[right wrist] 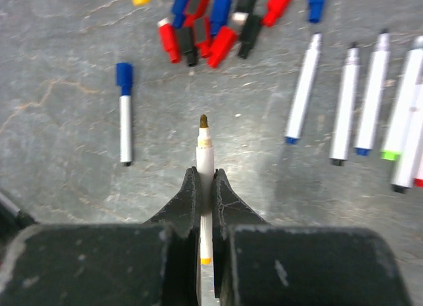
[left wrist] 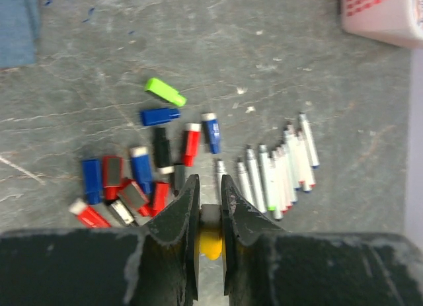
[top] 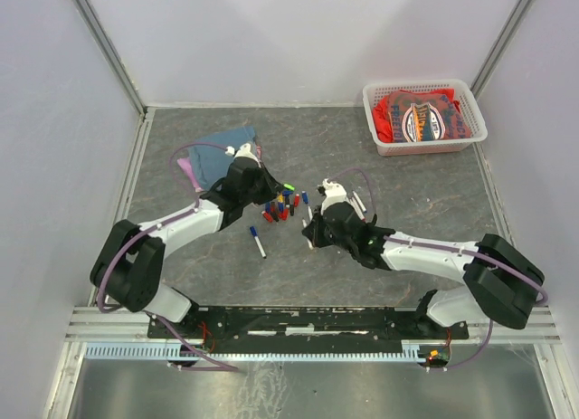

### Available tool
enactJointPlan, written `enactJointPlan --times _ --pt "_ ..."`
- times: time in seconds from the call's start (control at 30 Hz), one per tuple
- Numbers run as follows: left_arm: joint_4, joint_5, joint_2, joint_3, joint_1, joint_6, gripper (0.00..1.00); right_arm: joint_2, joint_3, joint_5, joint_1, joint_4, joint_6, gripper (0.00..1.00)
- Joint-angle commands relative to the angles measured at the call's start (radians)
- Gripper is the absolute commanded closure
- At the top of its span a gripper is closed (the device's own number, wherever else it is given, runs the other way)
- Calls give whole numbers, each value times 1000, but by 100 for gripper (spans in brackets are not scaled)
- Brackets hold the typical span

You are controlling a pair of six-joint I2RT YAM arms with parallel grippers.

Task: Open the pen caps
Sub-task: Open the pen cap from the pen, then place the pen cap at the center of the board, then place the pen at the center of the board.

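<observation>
Pen caps (top: 282, 206) lay heaped on the desk (top: 425, 211) between the two arms in the overhead view, with a basket (top: 425, 147) at the far right corner. From the left wrist, the left hand (left wrist: 209, 185) was clenched on a yellow cap (left wrist: 210, 243), with red, blue, black and green ones scattered just beyond. From the right wrist, the right hand (right wrist: 205, 177) gripped an uncapped white barrel (right wrist: 205, 151), its bare tip toward the heap. A blue-capped pen (right wrist: 124, 114) lay apart on the left.

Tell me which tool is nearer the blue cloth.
Left. The left tool sits just off the blue cloth's right edge; the right tool is farther right, past the pile of pen caps.
</observation>
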Motion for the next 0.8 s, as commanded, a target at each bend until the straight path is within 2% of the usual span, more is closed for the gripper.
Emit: enactJointPlan --times 0.0,0.3,0.77 --pt "-130 -100 61 57 -6 93 97 -12 88 116 -43 -145 -62 99" --pt "-164 -154 134 77 -14 108 96 125 180 124 -116 -196 -114 99" --pt "-182 -170 188 115 -30 116 83 279 288 102 -157 -218 -143 95"
